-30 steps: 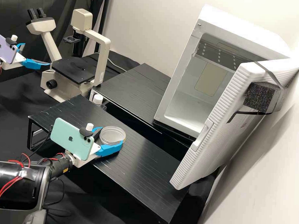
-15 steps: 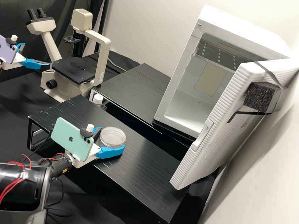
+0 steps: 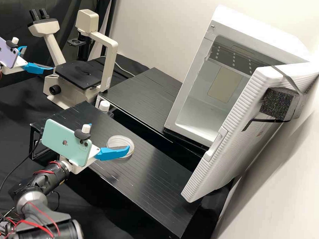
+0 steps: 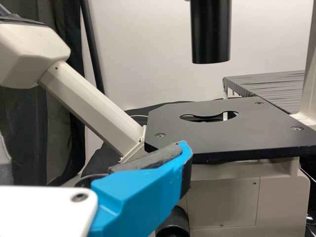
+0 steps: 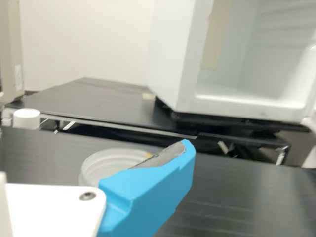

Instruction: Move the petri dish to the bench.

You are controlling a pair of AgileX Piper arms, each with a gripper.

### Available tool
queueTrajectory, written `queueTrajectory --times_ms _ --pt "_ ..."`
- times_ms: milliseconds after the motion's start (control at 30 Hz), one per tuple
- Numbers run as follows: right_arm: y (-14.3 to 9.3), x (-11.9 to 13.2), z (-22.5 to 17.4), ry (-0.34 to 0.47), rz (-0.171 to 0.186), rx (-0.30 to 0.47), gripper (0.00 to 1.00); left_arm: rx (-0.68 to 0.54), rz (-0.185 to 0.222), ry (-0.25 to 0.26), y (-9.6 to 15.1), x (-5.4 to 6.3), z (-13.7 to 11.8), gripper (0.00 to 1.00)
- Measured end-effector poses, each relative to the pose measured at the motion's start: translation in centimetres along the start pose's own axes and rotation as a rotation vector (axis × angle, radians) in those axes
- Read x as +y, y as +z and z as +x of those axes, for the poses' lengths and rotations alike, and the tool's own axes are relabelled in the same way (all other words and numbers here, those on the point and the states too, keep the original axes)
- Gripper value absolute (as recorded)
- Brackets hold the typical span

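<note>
Since the earlier frames the right gripper [image 3: 109, 137] has drawn back toward its own arm and turned a little, while the petri dish [image 3: 118, 140] lies about where it was.

Beyond the gripper's reach, past the dish, stands the open incubator [image 3: 258, 35], its door [image 3: 235, 154] swung out toward the near side. Off to the gripper's far left is the microscope [image 3: 111, 61], with the left gripper [image 3: 40, 58] beside it, spread and holding nothing.

Under and ahead of the right gripper runs the black stand [image 3: 157, 175]: its near edge passes below the gripper's base, its far edge drops to a gap beyond the dish. A capped bottle [image 3: 104, 106] sits past that far edge, well apart.

The right gripper is spread, pinching nothing. The dish rests flat on the stand just ahead of its mouth, the near finger crossing in front; whether they touch, I cannot tell. The dish is round, so no long axis matters, and the right arm is much the nearer.

The placing looks finished. What likely remains is backing away toward the arm, where there is room, without that finger catching the rim.
</note>
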Motion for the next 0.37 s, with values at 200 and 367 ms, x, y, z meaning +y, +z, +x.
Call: queueTrajectory --times_ms 200,367 --pt "-0.4 0.7 -0.2 0.037 0.04 0.058 1.0 0.0 0.0 0.0 0.0 0.0 0.0 1.0" --pt "-1.2 0.9 -0.4 0.044 0.097 0.153 1.0 0.0 0.0 0.0 0.0 0.0 0.0 1.0"
